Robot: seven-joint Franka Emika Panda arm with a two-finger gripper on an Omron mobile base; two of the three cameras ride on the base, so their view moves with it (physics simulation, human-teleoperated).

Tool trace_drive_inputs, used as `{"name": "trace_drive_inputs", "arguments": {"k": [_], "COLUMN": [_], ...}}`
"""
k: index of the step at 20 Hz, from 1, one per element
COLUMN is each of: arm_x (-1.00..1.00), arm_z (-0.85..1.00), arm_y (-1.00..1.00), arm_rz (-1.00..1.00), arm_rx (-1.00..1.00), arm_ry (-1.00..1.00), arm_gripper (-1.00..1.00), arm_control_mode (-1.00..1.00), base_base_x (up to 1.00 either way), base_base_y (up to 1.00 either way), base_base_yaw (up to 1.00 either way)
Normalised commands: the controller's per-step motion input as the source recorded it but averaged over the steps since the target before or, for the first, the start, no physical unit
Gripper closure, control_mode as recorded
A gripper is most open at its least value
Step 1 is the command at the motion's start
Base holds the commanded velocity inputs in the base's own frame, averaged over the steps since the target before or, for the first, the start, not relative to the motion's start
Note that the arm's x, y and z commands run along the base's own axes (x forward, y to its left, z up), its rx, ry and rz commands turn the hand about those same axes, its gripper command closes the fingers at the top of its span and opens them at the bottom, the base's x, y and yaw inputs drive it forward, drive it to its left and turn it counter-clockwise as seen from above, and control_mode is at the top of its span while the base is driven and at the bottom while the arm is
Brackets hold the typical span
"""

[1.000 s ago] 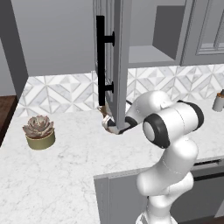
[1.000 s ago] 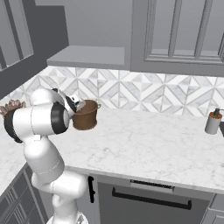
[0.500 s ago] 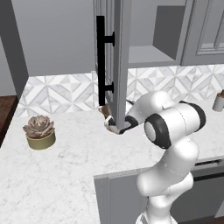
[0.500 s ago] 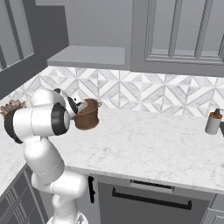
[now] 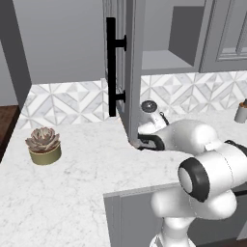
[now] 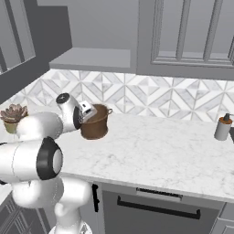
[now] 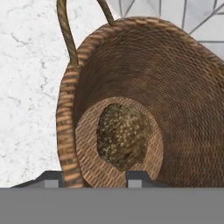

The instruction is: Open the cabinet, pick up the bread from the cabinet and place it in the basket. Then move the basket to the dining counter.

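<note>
One basket [image 6: 95,122] stands on the marble bench [image 6: 155,151] under the open cabinet [image 5: 126,72], and one bread [image 7: 123,136] lies on its woven floor. The gripper [image 7: 91,177] sits at the near rim; the hand view shows the wall rising between the two fingers [image 7: 51,178], one outside and one inside, so they appear open around the basket wall. By the look of it, the basket is light and stiff enough to carry by its rim, though the weave may flex and tilt under a one-sided hold; the two loop handles offer another hold. The bread looks light and loose, likely to roll if the basket tips. One succulent pot [image 5: 44,146] and one small bottle [image 6: 223,127] stand well apart.
</note>
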Motion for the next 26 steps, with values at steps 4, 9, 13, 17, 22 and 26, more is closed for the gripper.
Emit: {"name": "trace_drive_inputs", "arguments": {"k": [4,9,13,17,22,26], "arm_x": [-1.0,-1.0,-1.0,-0.88,-0.15,0.0], "arm_z": [0.74,0.99,0.81,0.37,0.2,0.01], "arm_y": [-0.25,-0.18,-0.01,0.0,0.0,0.0], "arm_rz": [0.06,0.02,0.0,-0.01,0.0,0.0], "arm_rx": [0.07,0.1,0.05,0.0,0.0,0.0], "arm_ry": [0.0,0.01,0.12,0.15,0.05,0.0], "arm_gripper": [1.0,1.0,1.0,1.0,1.0,1.0], "arm_control_mode": [-1.0,-1.0,-1.0,-1.0,-1.0,-1.0], "base_base_x": [0.0,0.0,0.0,0.0,0.0,0.0], "base_base_y": [0.0,0.0,0.0,0.0,0.0,0.0], "base_base_yaw": [0.0,0.0,0.0,0.0,0.0,0.0]}}
